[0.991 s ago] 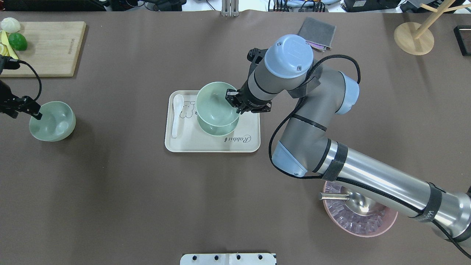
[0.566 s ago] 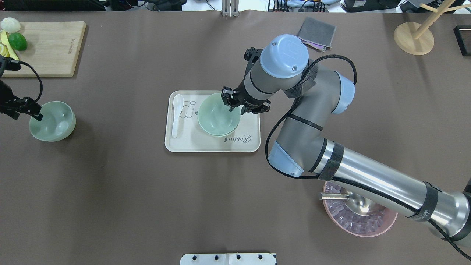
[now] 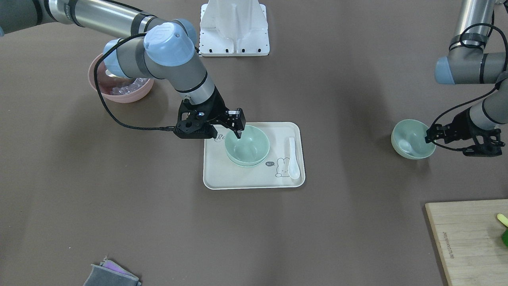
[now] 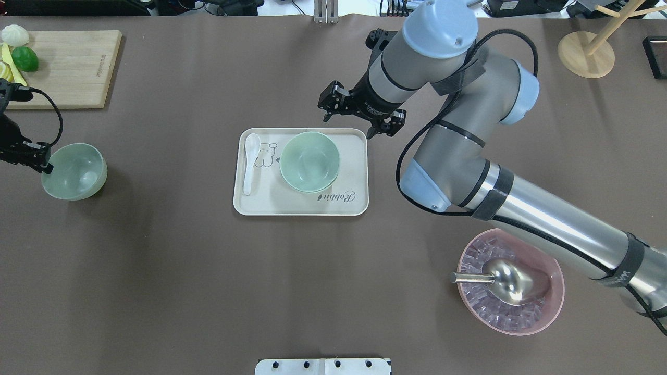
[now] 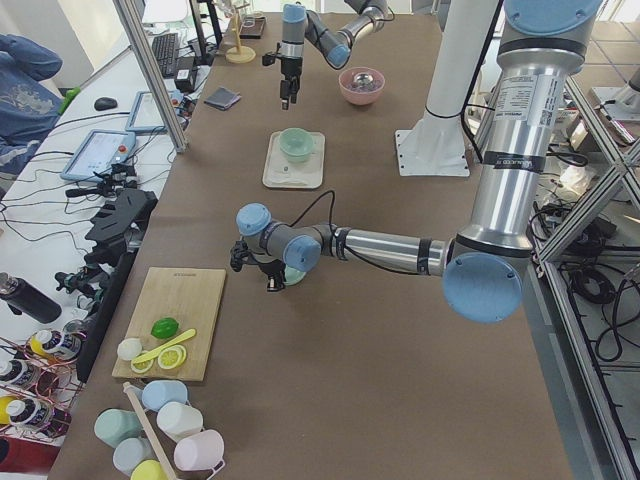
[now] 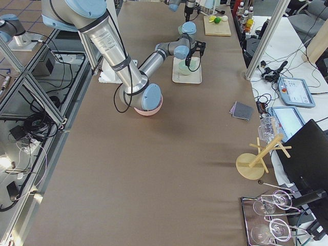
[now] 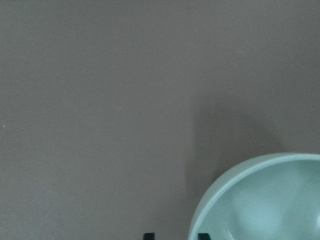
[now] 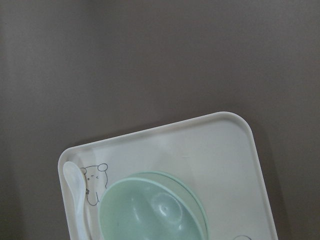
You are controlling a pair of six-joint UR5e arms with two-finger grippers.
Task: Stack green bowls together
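A long desk (image 4: 156, 291) fills the room's middle, covered edge to edge with a matte brown mat that lies smooth, with a slight ripple at its far edge. Slanting aluminium posts (image 5: 150, 78) rise along one long side. Beyond them runs a white bench (image 6: 305, 59) cluttered with cables and a tablet (image 6: 293, 91). On the opposite side, more aluminium framing (image 6: 31, 92) stands over a pale tiled floor (image 5: 600, 420) strewn with loose cords. Light is soft and even, coming from above, and it leaves only faint, blurred shadows on the mat. No wall or window can be made out.
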